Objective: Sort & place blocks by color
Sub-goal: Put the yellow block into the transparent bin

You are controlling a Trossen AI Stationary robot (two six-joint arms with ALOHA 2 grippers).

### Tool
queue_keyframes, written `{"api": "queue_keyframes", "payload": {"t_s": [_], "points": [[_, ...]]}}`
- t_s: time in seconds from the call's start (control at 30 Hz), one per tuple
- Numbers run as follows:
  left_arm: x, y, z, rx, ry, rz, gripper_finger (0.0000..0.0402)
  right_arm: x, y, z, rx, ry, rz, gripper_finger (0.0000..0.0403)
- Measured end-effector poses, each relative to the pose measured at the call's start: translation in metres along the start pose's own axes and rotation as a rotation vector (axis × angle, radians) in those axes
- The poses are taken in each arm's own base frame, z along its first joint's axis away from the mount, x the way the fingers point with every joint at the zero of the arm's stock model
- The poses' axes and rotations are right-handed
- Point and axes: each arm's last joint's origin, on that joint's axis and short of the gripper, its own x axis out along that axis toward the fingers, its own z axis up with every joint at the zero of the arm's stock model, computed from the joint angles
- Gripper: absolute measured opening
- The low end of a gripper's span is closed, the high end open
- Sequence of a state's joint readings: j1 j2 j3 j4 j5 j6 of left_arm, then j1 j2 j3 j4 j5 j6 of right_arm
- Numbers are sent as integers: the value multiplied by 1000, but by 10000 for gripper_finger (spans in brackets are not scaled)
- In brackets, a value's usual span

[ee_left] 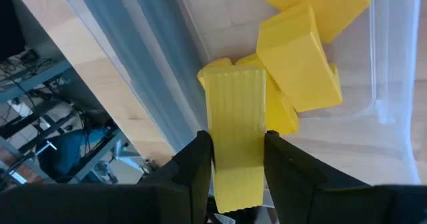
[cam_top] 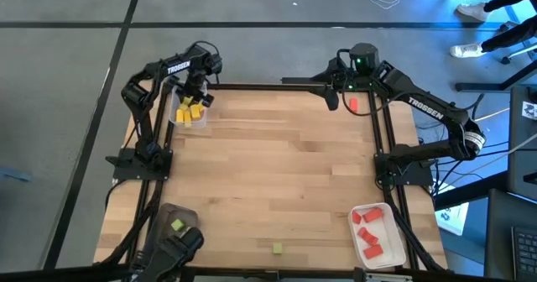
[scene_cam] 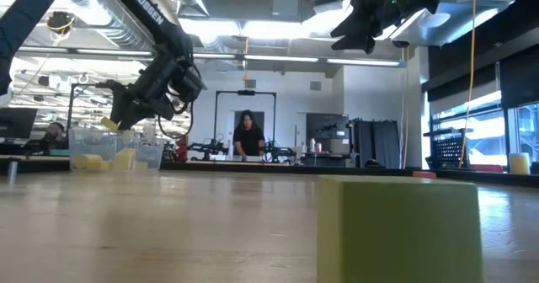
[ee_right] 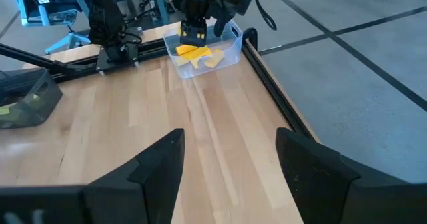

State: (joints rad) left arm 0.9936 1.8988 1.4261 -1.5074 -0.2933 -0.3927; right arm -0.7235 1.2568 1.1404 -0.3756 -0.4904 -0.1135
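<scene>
From my seat the table is pale striped wood with black rails, and both arms are plain black with white lettering. My left gripper has a ribbed bright yellow block between its black fingers, over a clear tray full of the same yellow pieces. There's a white tray of red blocks, one loose red block, a light green block on the bare wood and another green one in a dark tray.
</scene>
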Motion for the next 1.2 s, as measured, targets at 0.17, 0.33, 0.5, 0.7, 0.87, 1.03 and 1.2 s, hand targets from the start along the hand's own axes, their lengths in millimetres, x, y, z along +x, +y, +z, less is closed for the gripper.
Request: {"api": "queue_keyframes", "payload": {"t_s": [0.17, 0.33, 0.5, 0.7, 0.87, 1.03, 1.2], "points": [[0, 0, 0, -17, 0, -2, 116, 0, 0, 0, -1, 0, 0, 236], [0, 0, 0, -16, 9, -23, 111, 0, 0, 0, -4, 0, 0, 236], [2, 0, 2, 79, 8, -19, 117, 0, 0, 0, -4, 0, 0, 236], [1, -1, 4, 75, -20, -8, 118, 0, 0, 0, -7, 1, 0, 236], [1, -1, 3, 79, -18, -6, 96, 0, 0, 0, -32, 1, 0, 236], [1, -2, 4, 82, -21, -3, 94, 0, 0, 0, -40, 2, 0, 236], [3, -2, 5, 85, -18, 17, 135, 0, 0, 0, -52, 2, 0, 236]]}}
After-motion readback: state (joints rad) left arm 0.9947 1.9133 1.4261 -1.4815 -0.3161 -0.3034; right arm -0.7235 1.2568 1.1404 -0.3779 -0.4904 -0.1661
